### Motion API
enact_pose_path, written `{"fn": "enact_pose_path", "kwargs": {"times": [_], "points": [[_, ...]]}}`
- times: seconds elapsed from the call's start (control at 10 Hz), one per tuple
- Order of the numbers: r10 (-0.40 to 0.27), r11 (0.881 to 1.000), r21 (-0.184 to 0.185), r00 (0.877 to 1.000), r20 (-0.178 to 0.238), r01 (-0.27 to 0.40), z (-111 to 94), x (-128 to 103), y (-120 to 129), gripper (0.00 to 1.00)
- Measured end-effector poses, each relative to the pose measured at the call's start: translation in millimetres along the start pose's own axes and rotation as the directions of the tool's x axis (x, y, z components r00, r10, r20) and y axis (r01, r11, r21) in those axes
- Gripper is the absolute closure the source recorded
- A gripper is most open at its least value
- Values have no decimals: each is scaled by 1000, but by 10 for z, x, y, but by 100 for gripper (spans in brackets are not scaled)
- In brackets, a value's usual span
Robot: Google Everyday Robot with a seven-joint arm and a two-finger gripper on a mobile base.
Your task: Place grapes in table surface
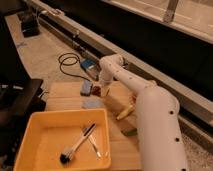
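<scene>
We see the gripper (101, 88) low over the far part of the wooden table (64, 95), and we cannot tell whether it is apart or clamped on anything. A small dark-red lump, which we take for the grapes (105, 92), sits right at its tip, down by the table surface. Just beside the gripper, on the view's left, lies a blue object (86, 88). A pale cloth (92, 103) lies near the gripper on our side. A banana (125, 112) lies nearer us, to the right. The yellow tray (50, 137), holding a brush (75, 147), stands well apart from the gripper, closest to us.
</scene>
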Motion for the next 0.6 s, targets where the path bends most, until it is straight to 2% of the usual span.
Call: {"fn": "enact_pose_path", "kwargs": {"times": [0.3, 0.4, 0.6], "points": [[19, 1000, -12, 1000, -9, -19, 115, 37, -18, 36], [23, 1000, -20, 1000, -8, -23, 159, 45, -8, 41], [18, 999, -33, 1000, -13, -19, 243, 69, 24, 62]]}}
